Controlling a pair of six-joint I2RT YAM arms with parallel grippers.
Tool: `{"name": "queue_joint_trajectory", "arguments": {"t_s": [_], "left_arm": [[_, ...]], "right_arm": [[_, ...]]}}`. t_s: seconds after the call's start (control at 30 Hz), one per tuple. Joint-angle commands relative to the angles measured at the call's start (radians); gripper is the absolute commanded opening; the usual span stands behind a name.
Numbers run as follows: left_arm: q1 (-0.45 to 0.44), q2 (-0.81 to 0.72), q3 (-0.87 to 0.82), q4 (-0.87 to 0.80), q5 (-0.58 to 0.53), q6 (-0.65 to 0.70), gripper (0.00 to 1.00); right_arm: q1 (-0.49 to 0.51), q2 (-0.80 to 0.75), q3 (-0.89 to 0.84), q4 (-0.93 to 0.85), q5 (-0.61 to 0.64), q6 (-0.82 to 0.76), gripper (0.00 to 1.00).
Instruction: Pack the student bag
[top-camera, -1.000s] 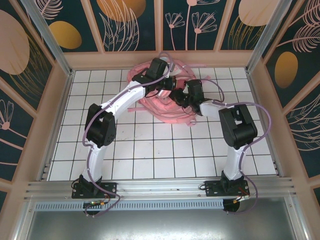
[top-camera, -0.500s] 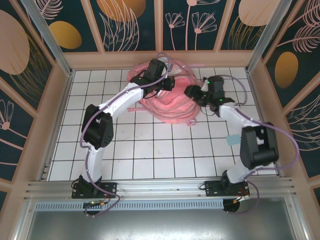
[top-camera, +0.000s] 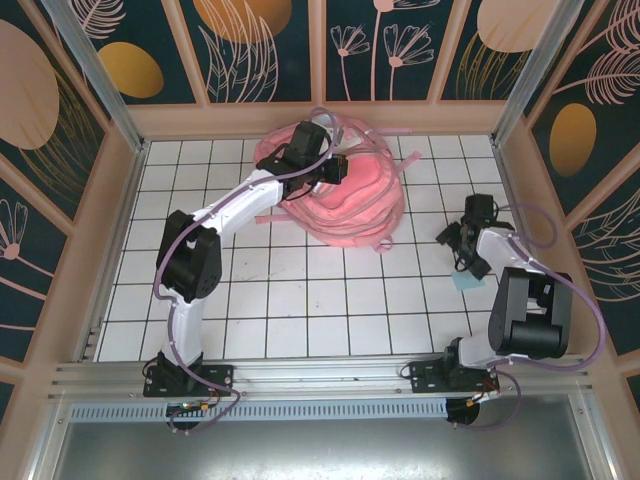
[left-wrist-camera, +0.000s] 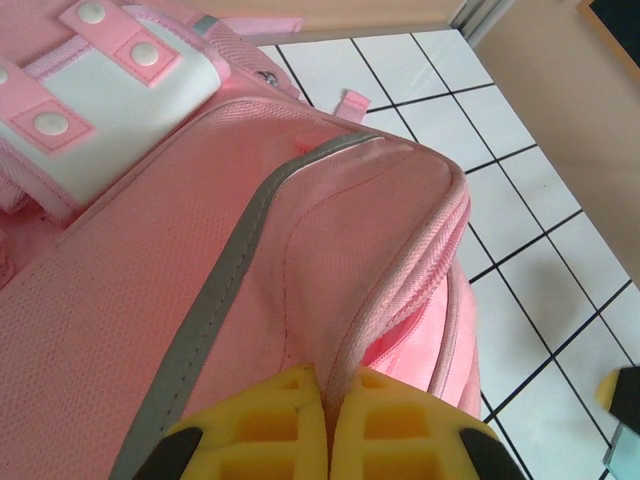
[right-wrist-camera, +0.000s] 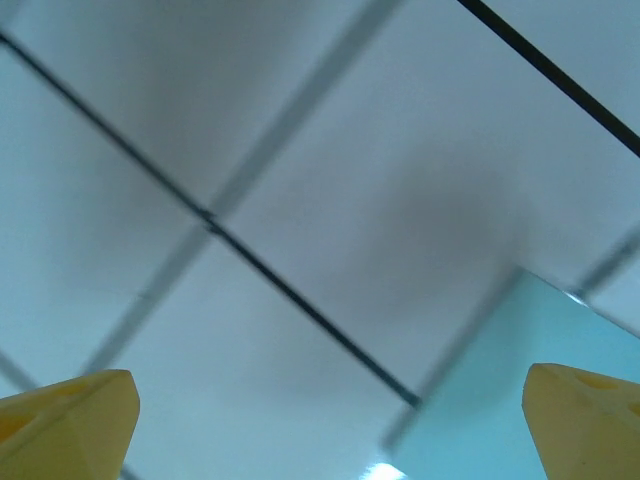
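Your left gripper (left-wrist-camera: 325, 420) is pinching a seam of the student bag (left-wrist-camera: 200, 250), its fingertips pressed together. Your right gripper (right-wrist-camera: 330, 410) is hovering wide open over the white tiled table (right-wrist-camera: 300, 150), at the edge of a teal sheet (right-wrist-camera: 500, 380).

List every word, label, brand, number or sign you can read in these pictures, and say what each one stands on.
There is no readable text.
The student bag shows plain pink fabric, a grey strip and a white panel with snaps, and none has lettering.
The pale blue flat item near the right gripper is blurred, with no print visible.
The tiled table and patterned walls bear no writing.
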Motion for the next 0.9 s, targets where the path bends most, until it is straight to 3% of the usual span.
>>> {"name": "queue_joint_trajectory", "arguments": {"t_s": [0.0, 0.07, 0.3, 0.5, 0.67, 0.87], "left_arm": [[0.005, -0.082, -0.010, 0.094, 0.014, 0.017, 0.00], [0.004, -0.087, -0.020, 0.105, 0.020, 0.017, 0.00], [0.007, -0.106, -0.049, 0.119, 0.030, 0.019, 0.00], [0.008, -0.133, -0.087, 0.133, 0.021, 0.015, 0.00], [0.009, -0.142, -0.103, 0.137, 0.013, 0.019, 0.00], [0.010, -0.138, -0.105, 0.137, 0.010, 0.023, 0.00]], "right_arm": [[-0.035, -0.080, -0.060, -0.048, 0.092, 0.078, 0.99], [-0.058, -0.094, -0.094, -0.046, 0.104, 0.102, 0.99], [-0.099, -0.068, -0.146, 0.036, -0.046, 0.158, 0.99], [0.023, 0.013, -0.096, 0.146, -0.131, 0.203, 0.99], [0.149, 0.108, 0.050, 0.076, -0.037, 0.163, 0.97], [0.170, 0.111, 0.053, 0.035, 0.039, 0.144, 0.96]]}}
